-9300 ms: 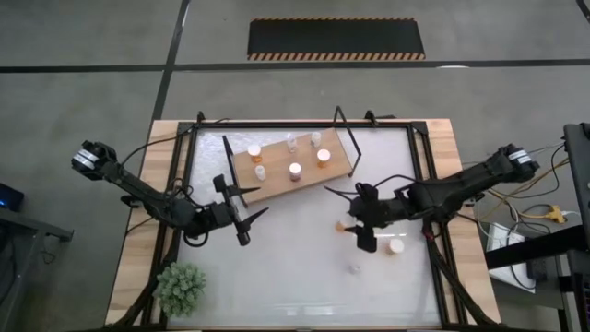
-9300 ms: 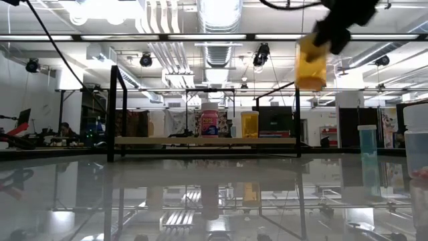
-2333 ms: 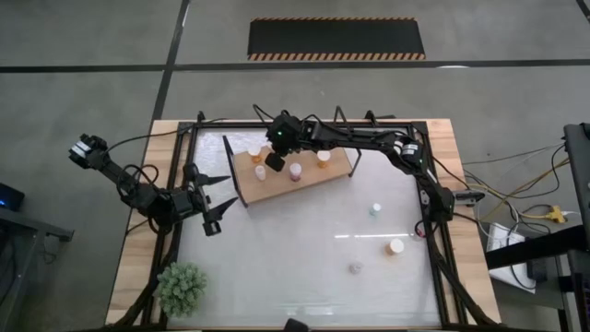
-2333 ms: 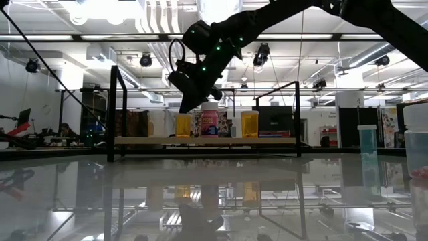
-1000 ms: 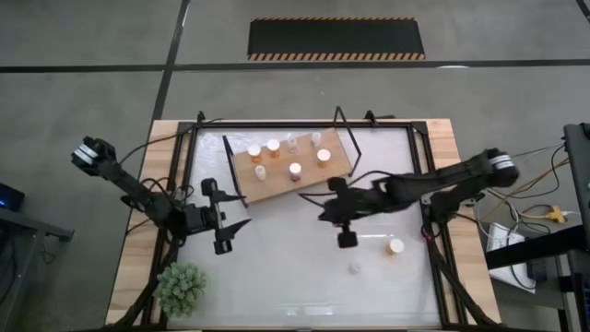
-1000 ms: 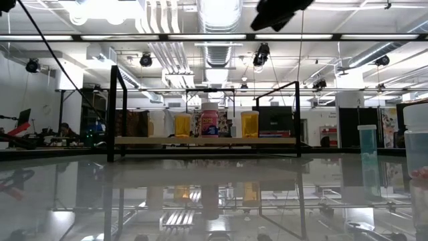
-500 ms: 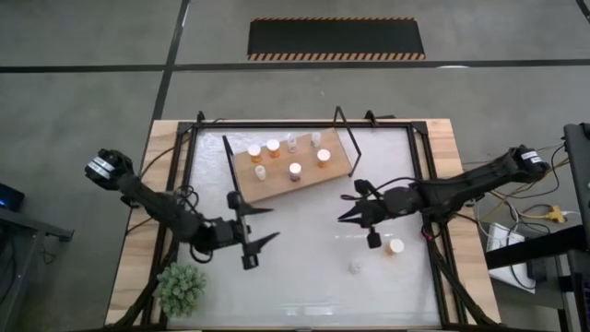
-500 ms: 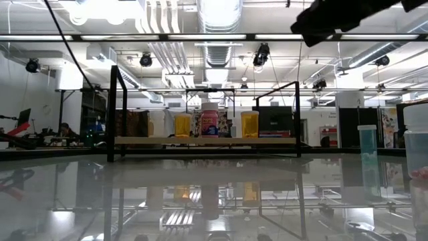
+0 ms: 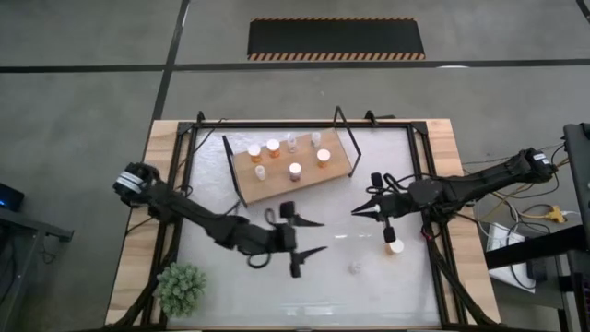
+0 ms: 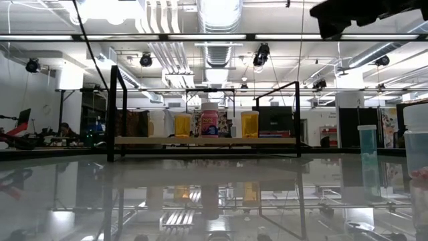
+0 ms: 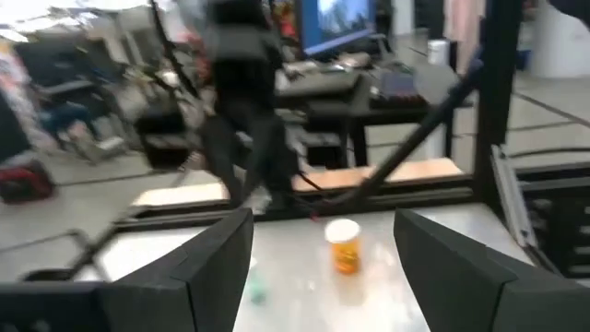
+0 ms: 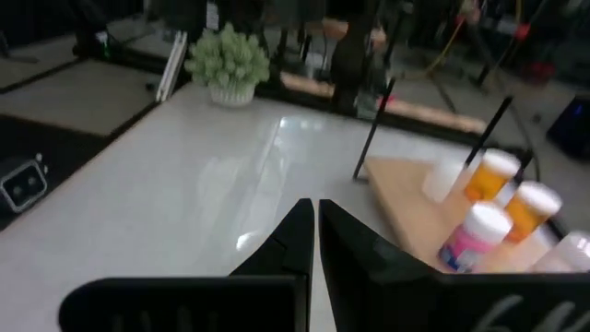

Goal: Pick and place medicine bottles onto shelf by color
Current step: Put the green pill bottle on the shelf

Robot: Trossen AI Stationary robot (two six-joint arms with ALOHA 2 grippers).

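So the shelf (image 9: 293, 169) sits angled near the table's far edge, a light wood board with black wire end frames. Seven little white-capped medicine bottles (image 9: 295, 170) stand upright on it, orange and paler ones mixed. Two more bottles sit near the right edge, an orange bottle (image 9: 395, 246) and a pale bottle (image 9: 355, 267).

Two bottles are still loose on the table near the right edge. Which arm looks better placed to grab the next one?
Probably left: its tool is open, facing the orange bottle. The right tool is nearer but shut.
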